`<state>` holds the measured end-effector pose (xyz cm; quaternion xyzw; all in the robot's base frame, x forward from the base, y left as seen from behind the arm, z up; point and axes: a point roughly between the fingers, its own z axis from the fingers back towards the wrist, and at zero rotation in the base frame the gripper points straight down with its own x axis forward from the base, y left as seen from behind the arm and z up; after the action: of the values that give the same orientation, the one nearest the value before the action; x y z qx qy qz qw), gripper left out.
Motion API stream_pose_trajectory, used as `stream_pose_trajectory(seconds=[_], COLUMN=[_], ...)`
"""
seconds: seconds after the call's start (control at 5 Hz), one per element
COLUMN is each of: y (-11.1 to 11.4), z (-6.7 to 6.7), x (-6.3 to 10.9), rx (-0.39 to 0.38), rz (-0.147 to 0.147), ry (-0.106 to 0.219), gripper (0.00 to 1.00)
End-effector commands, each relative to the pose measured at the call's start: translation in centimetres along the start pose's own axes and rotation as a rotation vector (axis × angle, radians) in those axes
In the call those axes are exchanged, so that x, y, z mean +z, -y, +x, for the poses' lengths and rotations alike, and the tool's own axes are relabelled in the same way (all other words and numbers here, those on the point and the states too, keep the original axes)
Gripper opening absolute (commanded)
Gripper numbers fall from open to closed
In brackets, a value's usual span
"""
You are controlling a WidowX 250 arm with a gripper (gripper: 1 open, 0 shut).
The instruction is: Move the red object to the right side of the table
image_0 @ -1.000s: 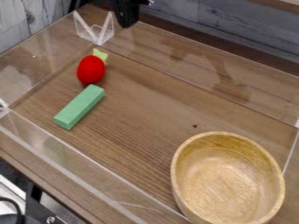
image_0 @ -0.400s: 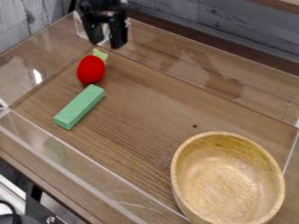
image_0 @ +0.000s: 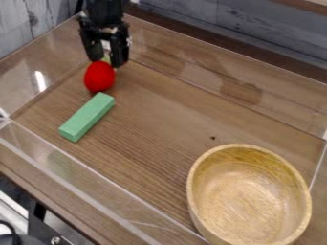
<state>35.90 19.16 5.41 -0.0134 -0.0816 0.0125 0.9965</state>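
Since a second ago our gripper (image_0: 102, 55) has dropped and spread its fingers wide just above the red strawberry toy (image_0: 98, 77), which sits far left on the table (image_0: 192, 105) beside the green block (image_0: 86, 117). An off-centre descent could knock the toy away.

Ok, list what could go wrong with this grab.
1. The open gripper sits at the back edge of the rounded red object, so a finger may nudge it and roll it away.
2. The green block lies close in front; a rolling toy could bump it.
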Motion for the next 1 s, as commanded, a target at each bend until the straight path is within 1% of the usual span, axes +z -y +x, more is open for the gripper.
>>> stream_pose_trajectory(seconds=[0.0, 0.2, 0.4, 0.6, 0.8], y=[-1.3, -1.5, -1.6, -1.2, -0.4], z=[0.9, 0.7, 0.7, 0.8, 1.3], x=[1.1, 0.1, -0.7, 0.2, 1.8], rx=[0.005, 0.006, 0.009, 0.026, 0.047], rz=[0.053, 0.058, 0.06, 0.06, 0.053], ry=[0.042, 0.023, 0.012, 0.017, 0.029], gripper=[1.0, 1.0, 0.0, 0.0, 0.0])
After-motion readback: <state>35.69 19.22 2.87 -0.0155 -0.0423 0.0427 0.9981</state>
